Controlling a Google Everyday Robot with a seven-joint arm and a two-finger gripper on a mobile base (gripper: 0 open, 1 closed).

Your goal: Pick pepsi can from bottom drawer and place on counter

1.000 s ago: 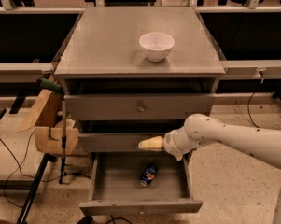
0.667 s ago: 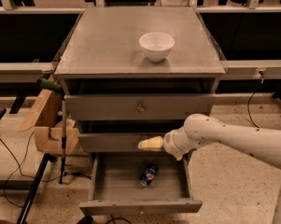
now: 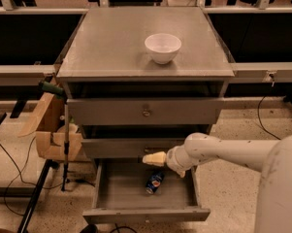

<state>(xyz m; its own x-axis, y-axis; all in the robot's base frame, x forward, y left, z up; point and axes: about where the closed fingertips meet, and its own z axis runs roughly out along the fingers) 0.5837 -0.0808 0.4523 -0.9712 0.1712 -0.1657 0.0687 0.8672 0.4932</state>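
The pepsi can (image 3: 154, 182) lies tilted on the grey floor of the open bottom drawer (image 3: 116, 191), right of its middle. My gripper (image 3: 154, 158) reaches in from the right on a white arm and sits just above the drawer, a little above the can and apart from it. It holds nothing. The counter (image 3: 111, 42) is the flat grey top of the cabinet.
A white bowl (image 3: 162, 48) stands on the counter, right of centre. Two closed drawer fronts with brass knobs (image 3: 146, 112) sit above the open drawer. A wooden stand (image 3: 51, 130) and cables are on the floor to the left.
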